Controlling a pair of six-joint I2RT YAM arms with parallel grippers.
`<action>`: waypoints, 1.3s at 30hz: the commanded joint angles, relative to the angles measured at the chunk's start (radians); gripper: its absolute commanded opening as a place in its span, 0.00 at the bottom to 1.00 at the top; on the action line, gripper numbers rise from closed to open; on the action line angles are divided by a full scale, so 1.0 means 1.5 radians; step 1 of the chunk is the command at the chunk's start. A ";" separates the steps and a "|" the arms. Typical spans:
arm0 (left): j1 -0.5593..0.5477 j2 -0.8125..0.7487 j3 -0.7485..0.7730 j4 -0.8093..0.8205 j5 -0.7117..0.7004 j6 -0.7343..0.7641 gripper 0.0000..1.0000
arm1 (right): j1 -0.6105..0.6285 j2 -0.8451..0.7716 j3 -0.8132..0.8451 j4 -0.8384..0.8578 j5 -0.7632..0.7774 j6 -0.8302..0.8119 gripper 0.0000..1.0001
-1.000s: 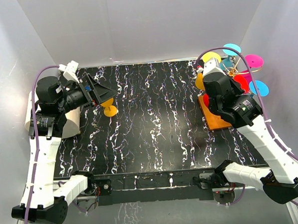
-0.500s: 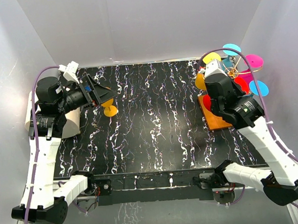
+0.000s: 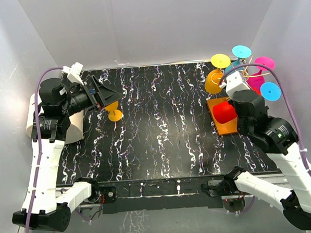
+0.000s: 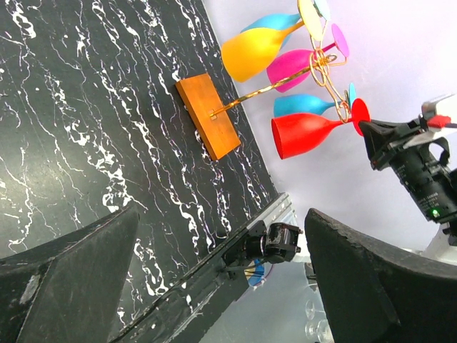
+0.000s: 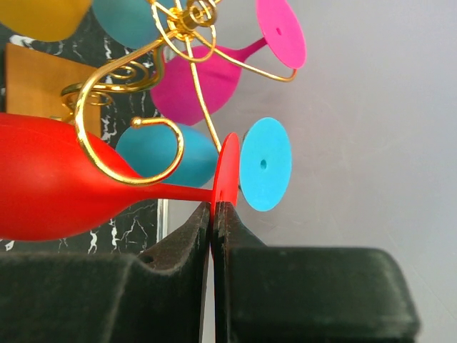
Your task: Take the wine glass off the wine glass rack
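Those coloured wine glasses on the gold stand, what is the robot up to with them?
The right gripper is shut on the round foot of the red wine glass, holding it on its side close by the gold hooks of the wine glass rack. I cannot tell whether it is clear of them. Four other glasses hang on the rack. The left gripper is open and empty, across the table.

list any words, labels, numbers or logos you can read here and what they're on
None can be read: the red wine glass, the other glasses, the wine glass rack and the table bear no legible lettering.
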 commanded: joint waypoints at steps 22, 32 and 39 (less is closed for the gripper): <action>-0.079 -0.038 -0.180 0.320 0.043 -0.218 0.99 | 0.043 -0.064 0.044 0.251 -0.609 0.304 0.00; -0.162 -0.097 -0.240 0.477 -0.021 -0.290 0.83 | 0.043 0.058 0.081 0.336 -0.615 0.572 0.00; -0.163 -0.110 -0.219 0.414 -0.056 -0.249 0.79 | 0.042 0.064 0.032 0.408 -0.627 0.591 0.00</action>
